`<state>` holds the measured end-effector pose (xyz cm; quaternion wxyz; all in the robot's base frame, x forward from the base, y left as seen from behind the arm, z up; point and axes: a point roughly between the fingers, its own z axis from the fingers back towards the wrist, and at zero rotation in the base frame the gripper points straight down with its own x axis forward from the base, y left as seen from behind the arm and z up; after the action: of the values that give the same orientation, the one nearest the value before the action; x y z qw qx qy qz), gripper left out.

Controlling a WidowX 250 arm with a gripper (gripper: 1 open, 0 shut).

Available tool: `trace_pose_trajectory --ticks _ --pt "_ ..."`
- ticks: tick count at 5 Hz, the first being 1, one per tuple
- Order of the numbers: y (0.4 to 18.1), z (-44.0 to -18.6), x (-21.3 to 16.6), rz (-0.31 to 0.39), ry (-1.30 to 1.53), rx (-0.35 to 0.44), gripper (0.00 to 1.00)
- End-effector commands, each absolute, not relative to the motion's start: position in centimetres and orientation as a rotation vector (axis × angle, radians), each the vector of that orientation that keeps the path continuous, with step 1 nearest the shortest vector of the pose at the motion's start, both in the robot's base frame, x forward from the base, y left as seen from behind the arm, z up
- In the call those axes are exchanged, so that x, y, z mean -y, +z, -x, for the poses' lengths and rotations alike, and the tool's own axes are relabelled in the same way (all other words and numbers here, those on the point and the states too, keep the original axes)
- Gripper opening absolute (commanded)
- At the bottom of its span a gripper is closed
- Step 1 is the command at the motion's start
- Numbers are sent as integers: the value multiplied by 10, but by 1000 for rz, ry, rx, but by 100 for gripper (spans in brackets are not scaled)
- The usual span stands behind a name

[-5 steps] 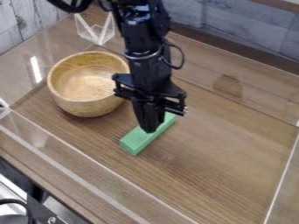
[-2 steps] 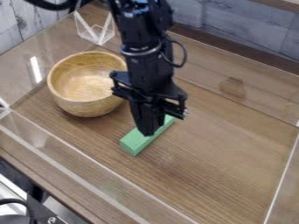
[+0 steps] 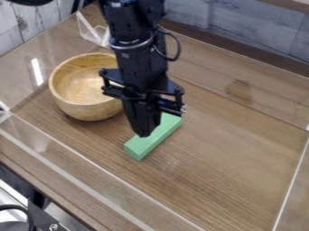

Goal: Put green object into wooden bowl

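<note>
Your one camera looks down from the front at a wooden bench [image 3: 229, 171] with clear low walls around its edge. The black arm [image 3: 135, 41] comes in from the top of the picture and hangs nearly straight down over the middle of the bench.

At its end you see the tool [image 3: 143, 129], pointing steeply downward with its two dark fingers drawn in tight against each other. They are clenched, and their tips are at or just above the upper face of the green block [image 3: 154, 140], not pinching it. From this angle you cannot tell whether the tips touch the block or not.

The green block lies flat and slantwise, one end toward the lower left and the other toward the upper right, partly hidden behind the tool. Its near end looks to be on the bench surface.

The wooden bowl [image 3: 75, 110] stands upright on the bench to the left of the arm, just beside the tool and a little farther from you. The inside of it that you can see holds nothing, and the arm covers part of its right rim. The block is outside the bowl, close to its lower right side but apart from it.

Behind the bowl, a clear plastic stand sits near the back wall.
</note>
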<state>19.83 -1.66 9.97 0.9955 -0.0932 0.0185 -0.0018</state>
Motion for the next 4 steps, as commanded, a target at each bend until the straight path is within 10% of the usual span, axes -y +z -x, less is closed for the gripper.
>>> trace_pose_trajectory --ticks 1,2,3,4 --pt "114 -211 18 189 39 13 0" --pt "104 -216 17 188 -42 -3 100" --pt "99 -227 13 184 -63 -12 100" --pt "93 -239 7 169 -73 -20 0"
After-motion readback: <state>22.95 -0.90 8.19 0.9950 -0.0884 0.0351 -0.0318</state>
